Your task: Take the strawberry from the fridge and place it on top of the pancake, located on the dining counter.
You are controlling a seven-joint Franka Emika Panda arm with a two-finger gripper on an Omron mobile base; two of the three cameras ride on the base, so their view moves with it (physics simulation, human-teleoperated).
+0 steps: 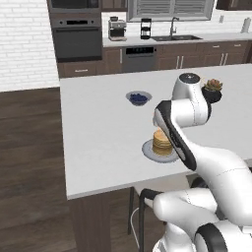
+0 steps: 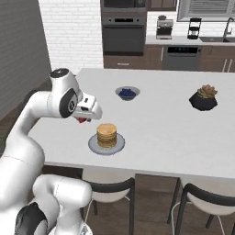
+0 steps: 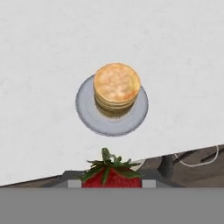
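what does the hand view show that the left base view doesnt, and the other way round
Hand view alone: the strawberry with its green leaves, held in the pincer, above the counter's near edge. Left base view alone: the bowl of blue berries, the potted succulent, the oven and coffee machine behind. Both: the pancake stack on its grey plate, on the white dining counter.
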